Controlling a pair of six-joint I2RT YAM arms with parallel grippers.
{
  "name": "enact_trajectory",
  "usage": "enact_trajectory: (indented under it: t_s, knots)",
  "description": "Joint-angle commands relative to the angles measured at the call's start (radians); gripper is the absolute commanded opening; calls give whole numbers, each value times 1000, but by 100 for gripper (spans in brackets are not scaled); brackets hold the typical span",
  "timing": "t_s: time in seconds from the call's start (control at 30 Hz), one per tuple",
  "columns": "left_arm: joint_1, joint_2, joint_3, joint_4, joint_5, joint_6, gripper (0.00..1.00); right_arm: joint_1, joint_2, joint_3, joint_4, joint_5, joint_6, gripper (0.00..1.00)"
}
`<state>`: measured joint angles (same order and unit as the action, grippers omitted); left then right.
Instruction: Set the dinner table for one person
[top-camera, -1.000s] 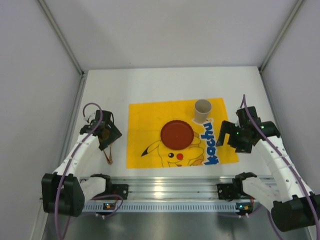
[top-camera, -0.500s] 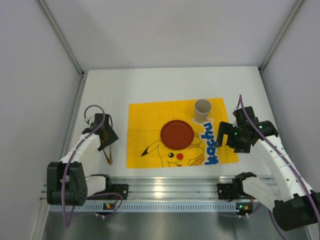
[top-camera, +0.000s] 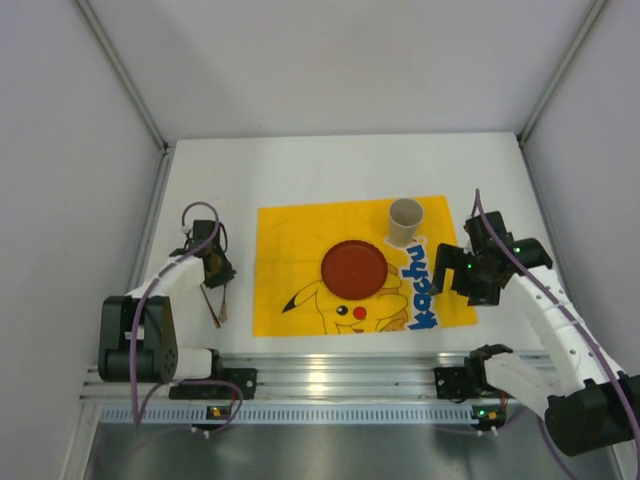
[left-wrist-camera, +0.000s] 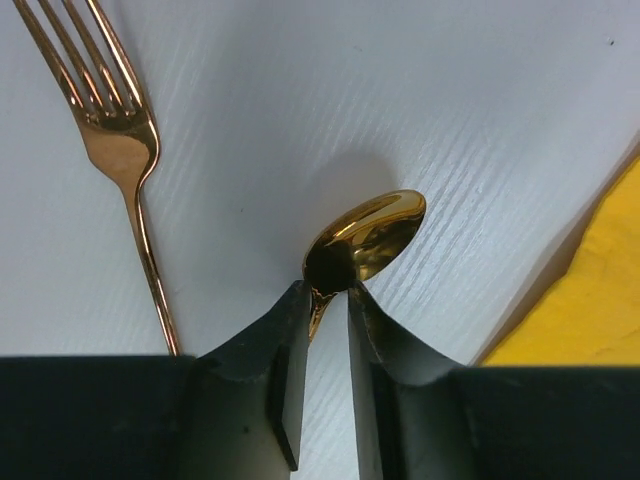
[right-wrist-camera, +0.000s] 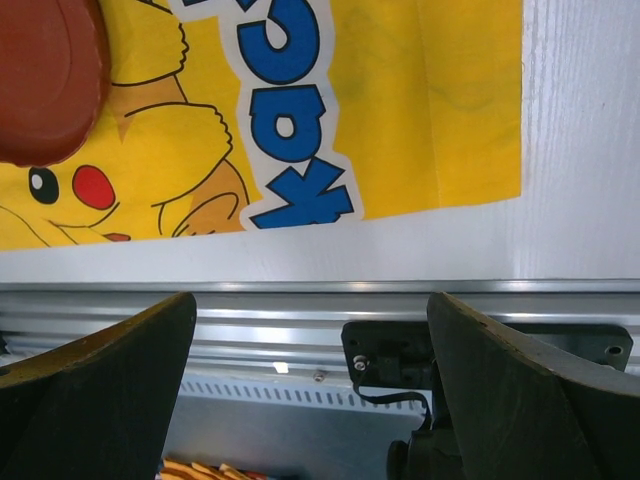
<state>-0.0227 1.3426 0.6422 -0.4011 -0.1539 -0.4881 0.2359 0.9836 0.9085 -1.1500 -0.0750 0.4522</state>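
While my left hand (left-wrist-camera: 326, 296) is closing on the neck of the gold spoon (left-wrist-camera: 365, 235), just behind its bowl, I judge the step in hand to be grasping that spoon to pick it up. The bowl sticks out ahead of the fingertips and throws a soft shadow on the white worktop (left-wrist-camera: 300, 80) beneath, but it looks still at rest there, though I cannot be sure. A matching fork (left-wrist-camera: 120, 140) lies flat on the worktop to the left of the hand, apart from the spoon. The edge of the yellow cloth (left-wrist-camera: 590, 300) shows off to the hand's right. From overhead, the red plate (top-camera: 353, 268) sits mid-cloth with a pale cup (top-camera: 405, 220) just beyond it. My right hand (right-wrist-camera: 310, 300) hangs released, jaws wide, above the cloth's right edge with nothing between them. Next I reckon the spoon needs laying down about where it is, on the white worktop just left of the cloth. The grip is thin and near one end, so the spoon could pivot if I rush. The fork is not yet placed.
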Motion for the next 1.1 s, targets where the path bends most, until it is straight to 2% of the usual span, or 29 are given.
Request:
enact_trajectory:
  t_s: [0.0, 0.13, 0.23, 0.27, 0.5, 0.57, 0.6, 0.63, 0.67, 0.77, 0.9, 1.07]
  knots:
    - [10, 49, 45, 47, 13, 51, 24, 16, 6, 17, 24, 15, -9, 100]
    - [15, 90, 56, 53, 22, 71, 18, 16, 7, 20, 19, 18, -7, 100]
    - [17, 138, 77, 48, 46, 80, 10, 16, 6, 18, 19, 21, -7, 100]
    - [15, 151, 89, 50, 54, 83, 0, 17, 7, 17, 19, 23, -6, 100]
    - [15, 239, 161, 67, 146, 125, 0, 16, 10, 15, 22, 23, -1, 100]
    - [17, 234, 201, 33, 148, 125, 7, 17, 10, 15, 24, 27, 0, 100]
    - [15, 222, 208, 30, 148, 126, 13, 16, 9, 13, 22, 29, 2, 100]
    - [15, 207, 215, 28, 148, 132, 24, 16, 7, 15, 21, 33, 3, 100]
    - [15, 195, 227, 24, 149, 138, 29, 17, 3, 15, 21, 35, 6, 100]
    - [15, 170, 257, -11, 149, 183, 38, 16, 0, 12, 21, 43, 9, 100]
    - [15, 176, 258, -34, 204, 247, 40, 17, 0, 10, 26, 47, 19, 100]
    - [15, 193, 223, -54, 189, 293, 33, 16, 4, 9, 29, 53, 26, 100]
